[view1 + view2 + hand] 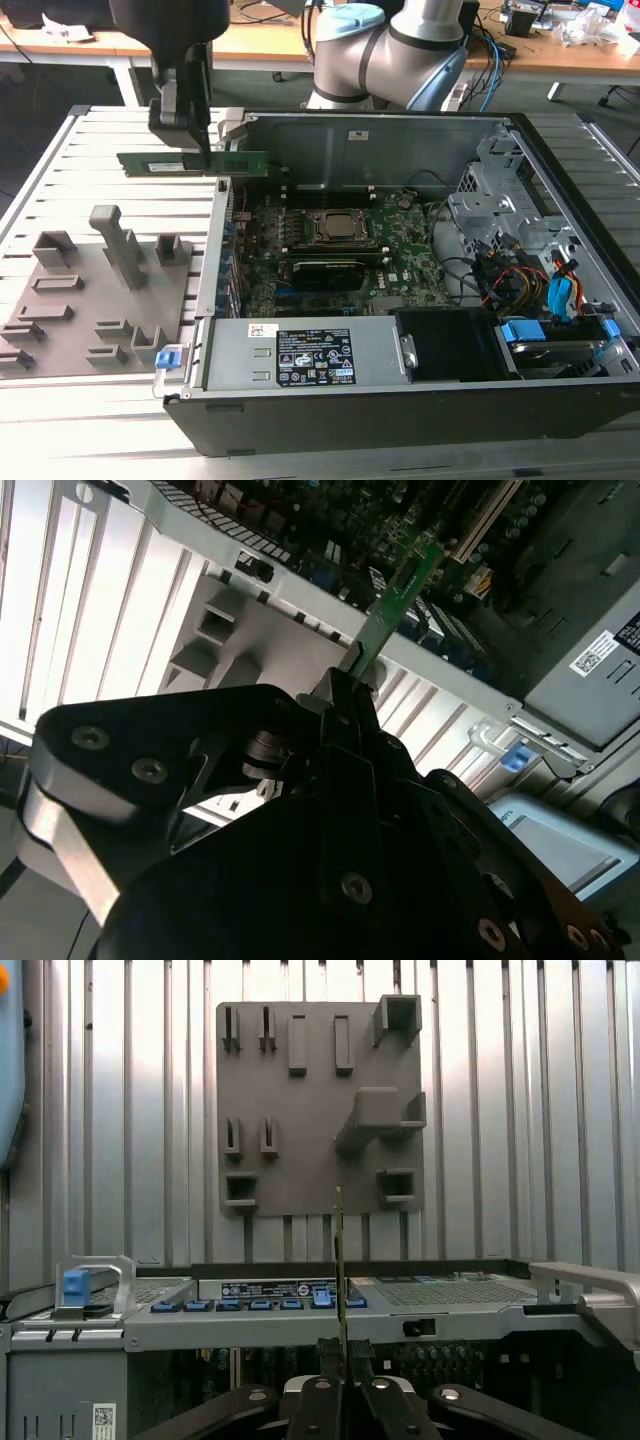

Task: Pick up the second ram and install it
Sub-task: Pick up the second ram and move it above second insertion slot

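My gripper hangs above the rear left wall of the open computer case and is shut on the second ram. This long green stick is held level in the air, over the edge between the slatted table and the case. In the second wrist view the second ram sticks out past the black fingers toward the motherboard. In the first wrist view the second ram shows edge-on, rising from my gripper.
A grey holder plate with slots and posts lies on the slatted table at the exterior view's left. Inside the case are the motherboard with its CPU socket, a power supply, a drive cage and cables.
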